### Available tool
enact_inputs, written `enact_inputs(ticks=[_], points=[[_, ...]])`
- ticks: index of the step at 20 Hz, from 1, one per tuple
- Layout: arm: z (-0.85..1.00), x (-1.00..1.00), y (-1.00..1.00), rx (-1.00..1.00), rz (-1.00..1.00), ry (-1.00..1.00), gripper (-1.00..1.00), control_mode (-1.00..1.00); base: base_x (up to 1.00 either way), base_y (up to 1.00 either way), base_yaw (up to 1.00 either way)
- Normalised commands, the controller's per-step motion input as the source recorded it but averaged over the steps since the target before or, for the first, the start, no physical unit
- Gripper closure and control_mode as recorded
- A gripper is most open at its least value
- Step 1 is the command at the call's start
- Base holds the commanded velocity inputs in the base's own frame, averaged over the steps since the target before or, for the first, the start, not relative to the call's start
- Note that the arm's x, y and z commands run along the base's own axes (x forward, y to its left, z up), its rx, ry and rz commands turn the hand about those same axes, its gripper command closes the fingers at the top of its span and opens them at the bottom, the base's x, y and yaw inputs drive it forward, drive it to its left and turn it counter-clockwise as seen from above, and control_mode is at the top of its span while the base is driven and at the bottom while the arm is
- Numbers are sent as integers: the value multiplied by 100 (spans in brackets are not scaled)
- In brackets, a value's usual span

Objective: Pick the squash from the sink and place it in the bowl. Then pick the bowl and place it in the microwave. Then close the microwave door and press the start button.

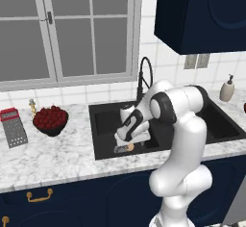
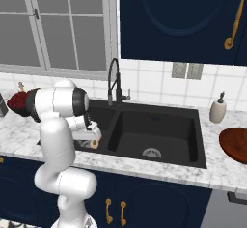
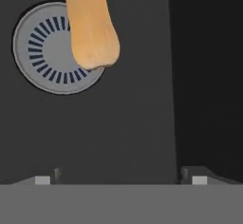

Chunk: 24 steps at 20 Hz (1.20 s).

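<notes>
Tan smooth squash (image 3: 90, 23) overlaps ribbed round drain (image 3: 45, 52).

The squash (image 3: 90, 26) is a smooth tan-orange vegetable with a rounded bulbous end, lying on the floor of the left basin of the sink (image 2: 193, 118), its body partly across that basin's round silver drain. The sink is matte black with two basins and a tall black arched faucet behind the divider. The bowl (image 2: 235, 146), shallow, glossy and reddish-brown, sits upright on the marble counter to the right of the sink, near the counter's front edge.
</notes>
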Motion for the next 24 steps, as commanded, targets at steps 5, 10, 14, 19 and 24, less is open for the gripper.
enact_inputs(ticks=[5,10,14,19,24], points=[[-43,46,0,0,0,-1,-100,-100,0,0,0],[-43,47,0,0,0,-1,-100,-100,0,0,0],[-33,45,0,0,0,-4,-100,-100,0,0,0],[-45,44,0,0,0,-3,-100,-100,0,0,0],[-23,19,0,0,0,-7,100,-100,0,0,0]])
